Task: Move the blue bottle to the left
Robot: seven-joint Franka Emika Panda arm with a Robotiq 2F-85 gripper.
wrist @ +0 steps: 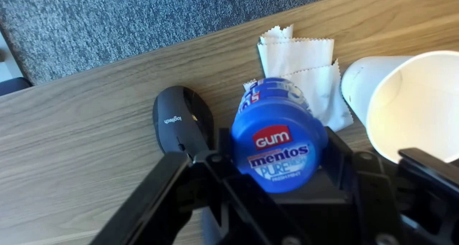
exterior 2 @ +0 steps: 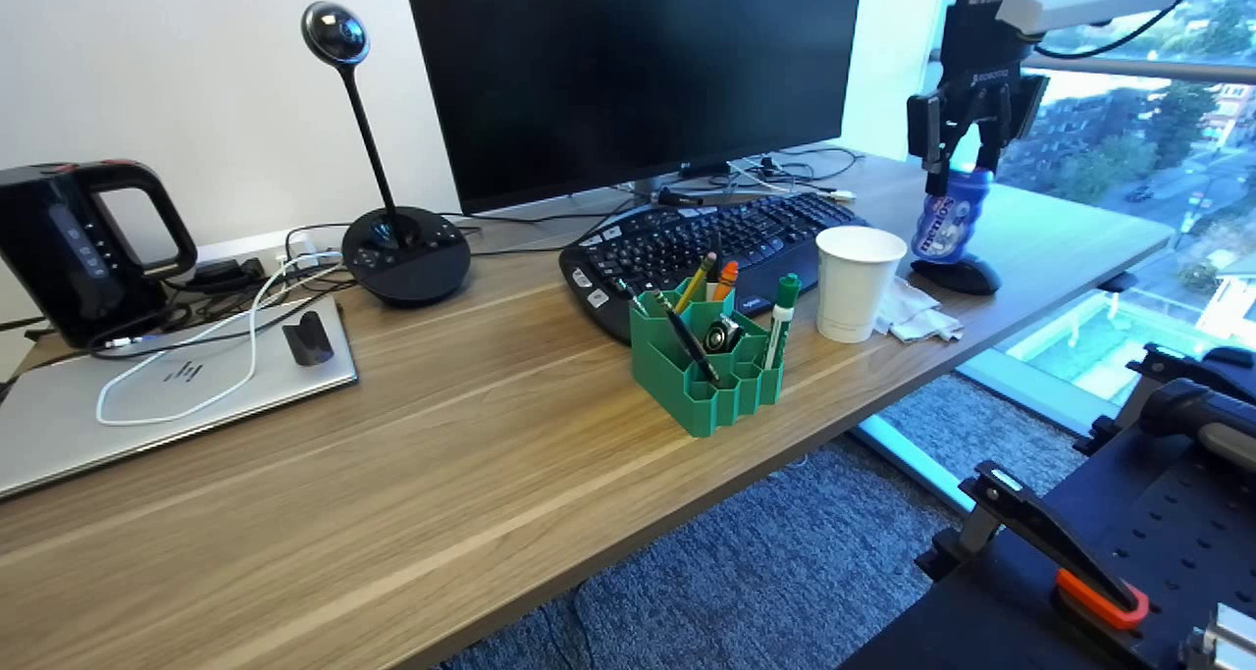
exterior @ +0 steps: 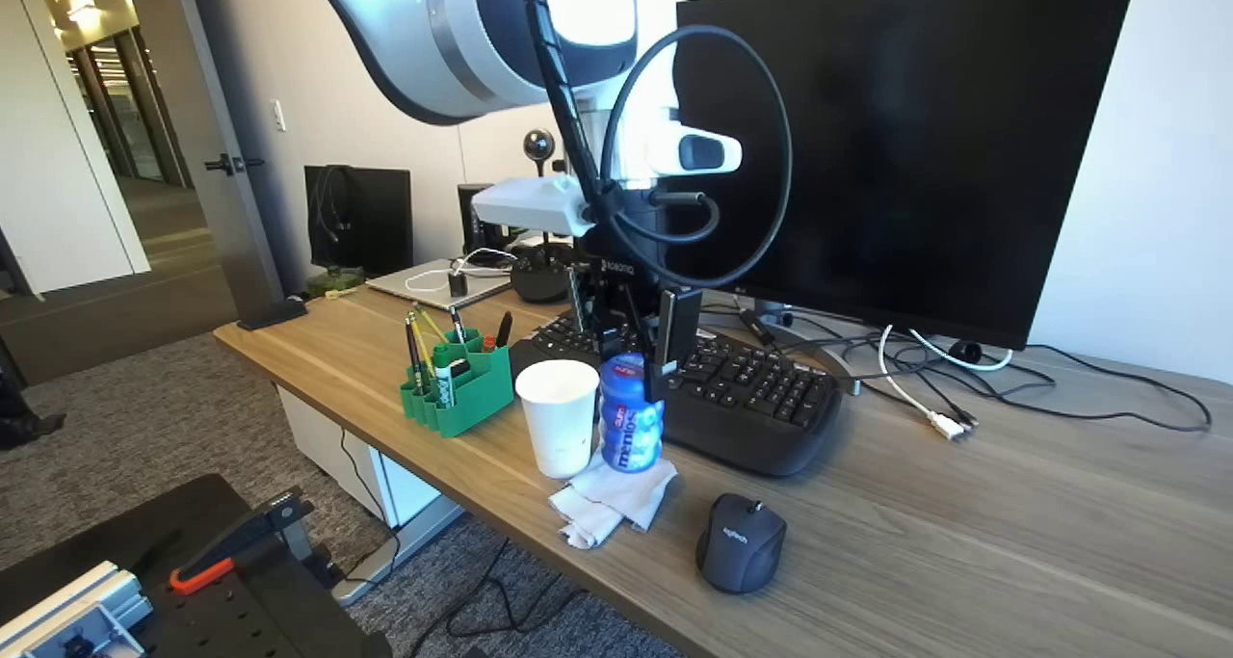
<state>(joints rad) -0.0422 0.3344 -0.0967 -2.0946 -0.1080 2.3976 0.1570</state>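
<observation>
The blue bottle (exterior: 631, 432) is a squat gum bottle with a white-and-red label. My gripper (exterior: 631, 369) is shut on its top, one finger on each side of the cap. In the wrist view the bottle's lid (wrist: 274, 112) faces the camera between the two fingers (wrist: 279, 148). In an exterior view the bottle (exterior 2: 947, 227) hangs above the table, leaning slightly, with the black mouse (exterior 2: 960, 276) below it in the picture. The white paper cup (exterior: 559, 427) stands close beside the bottle. The bottle's underside is hidden.
A folded white napkin (exterior: 616, 494) lies below the bottle. A green pen holder (exterior 2: 677, 366) stands beyond the cup. A black keyboard (exterior: 742, 398) and a large monitor (exterior: 896, 157) are behind. The table's front edge (wrist: 179, 46) is near. A laptop (exterior 2: 196, 376) and speakerphone (exterior 2: 407, 258) sit farther along.
</observation>
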